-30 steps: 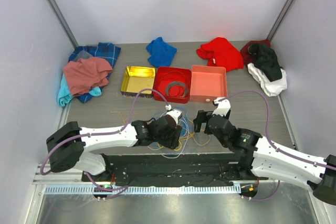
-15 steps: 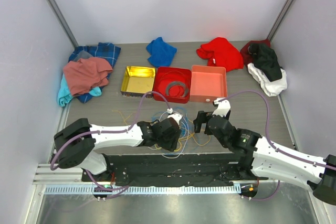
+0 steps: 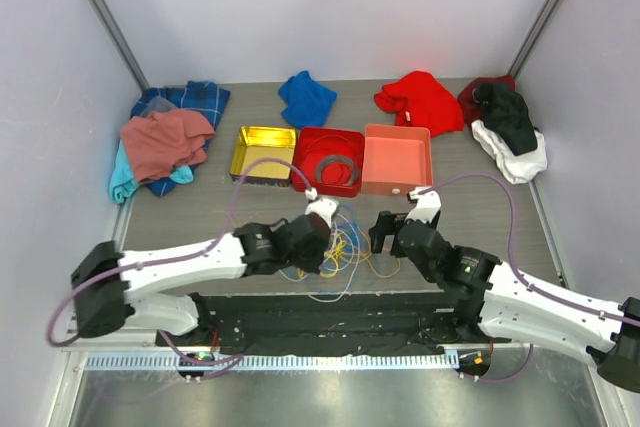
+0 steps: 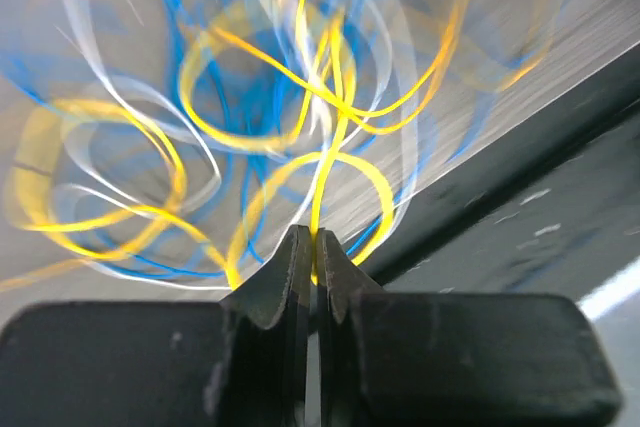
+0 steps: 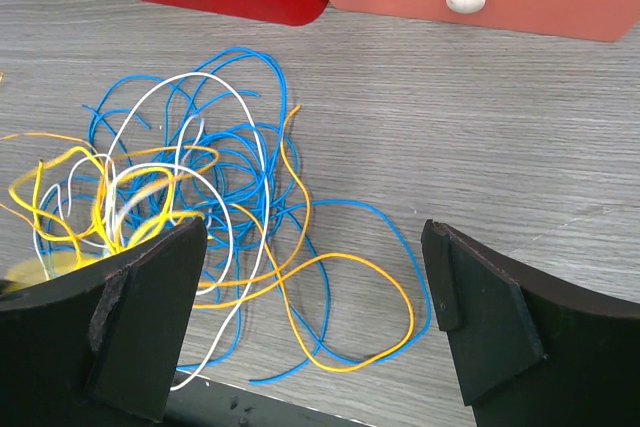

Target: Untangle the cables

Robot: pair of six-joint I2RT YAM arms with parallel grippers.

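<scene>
A tangle of thin cables (image 3: 345, 247) in yellow, orange, blue and white lies on the table between my two arms. My left gripper (image 3: 318, 243) is shut on a yellow cable (image 4: 318, 209), pinched between its fingertips; the tangle beyond is blurred in the left wrist view. My right gripper (image 3: 382, 232) is open and empty, just right of the tangle. In the right wrist view its fingers (image 5: 150, 317) stand wide apart over an orange loop (image 5: 360, 312) and blue loops (image 5: 240, 147), with a white cable (image 5: 215, 197) and yellow cables (image 5: 70, 192) to the left.
A yellow tin (image 3: 263, 154), a red box (image 3: 305, 169) holding a flat grey ring (image 3: 337, 169) and a salmon box (image 3: 397, 159) stand behind the tangle. Cloth piles (image 3: 165, 137) lie along the back. A black strip (image 3: 330, 305) marks the near table edge.
My left arm has risen a little, and its gripper has closed on the yellow cable. The right arm has not moved.
</scene>
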